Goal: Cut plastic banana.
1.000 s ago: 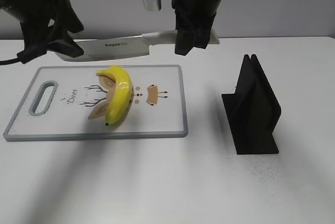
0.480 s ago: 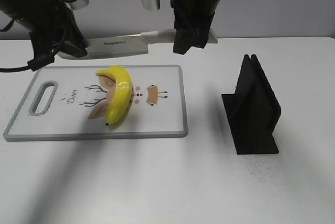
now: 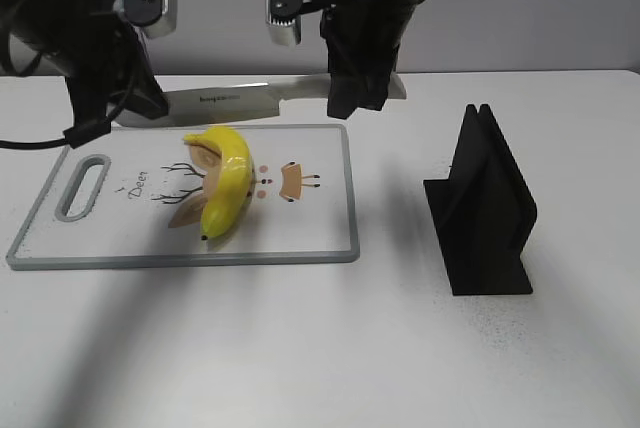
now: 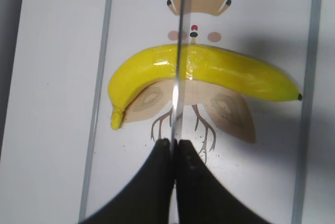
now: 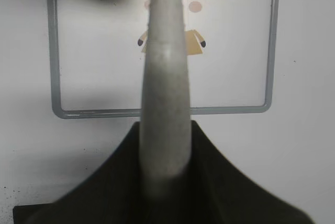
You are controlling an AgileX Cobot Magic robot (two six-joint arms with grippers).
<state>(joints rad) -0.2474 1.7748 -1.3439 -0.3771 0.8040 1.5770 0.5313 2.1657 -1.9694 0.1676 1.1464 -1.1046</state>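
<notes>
Both tools hold the knife [image 3: 240,98] tight: right tool [image 3: 352,96] on its handle, left tool [image 3: 120,98] pinching the blade tip. The knife hangs above the plastic banana [image 3: 227,180]. If it comes down crooked, the banana could roll off the cutting board [image 3: 320,238].

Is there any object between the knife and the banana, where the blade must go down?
Nothing visible. The knife, held at both ends by the right gripper and left gripper, hangs above the banana on the board. Only air lies between them.

banana [image 3: 228,180]: yellow, dark tip | cutting board [image 3: 320,238]: white, grey rim, brown deer drawing | knife [image 3: 225,100]: silver blade, pale grey handle | stand [image 3: 485,210]: black | desk [image 3: 320,348]: white
</notes>
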